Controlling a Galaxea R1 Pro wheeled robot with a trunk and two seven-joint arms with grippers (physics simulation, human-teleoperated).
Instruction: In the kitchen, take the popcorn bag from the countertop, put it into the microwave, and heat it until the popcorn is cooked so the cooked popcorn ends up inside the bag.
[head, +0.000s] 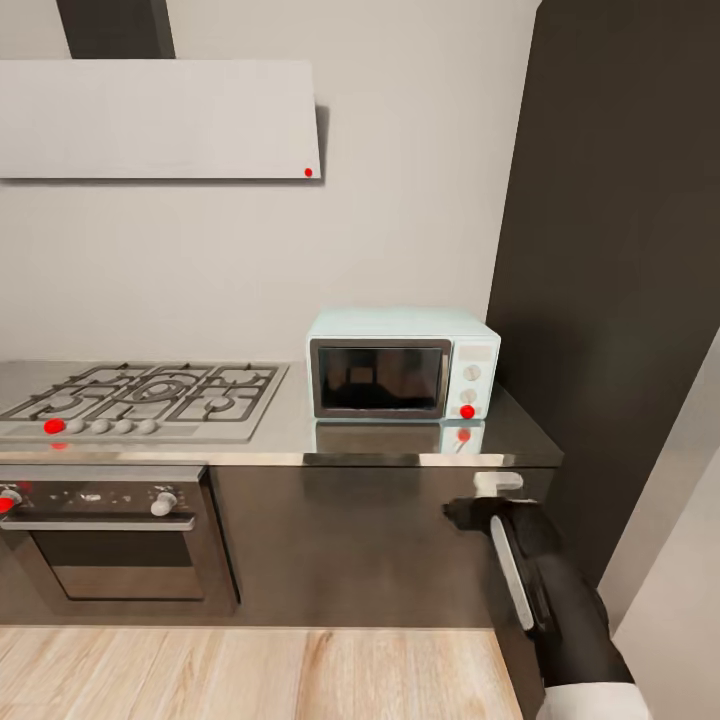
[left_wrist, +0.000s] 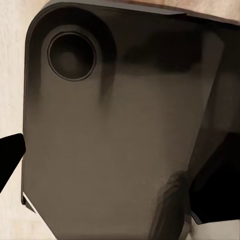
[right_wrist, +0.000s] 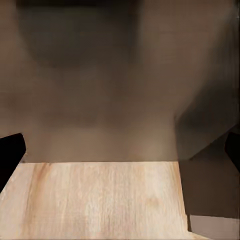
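The pale mint-blue microwave (head: 402, 363) stands on the grey glossy countertop (head: 290, 435) at its right end, against the wall. Its dark glass door is shut and a red dot glows at its lower right. The popcorn bag and the popcorn are out of view. My right arm (head: 540, 590) hangs low in front of the dark cabinet, below the counter's edge and to the right of the microwave. In the right wrist view my right gripper (right_wrist: 120, 160) is open over the wooden floor, holding nothing. My left gripper (left_wrist: 115, 175) is open too, facing a dark rounded panel.
A gas hob (head: 140, 395) lies in the counter left of the microwave, with a built-in oven (head: 110, 540) under it. A range hood (head: 160, 120) hangs above. A tall dark cabinet (head: 620, 250) rises right of the counter. Pale wooden floor (head: 250, 675) runs along the front.
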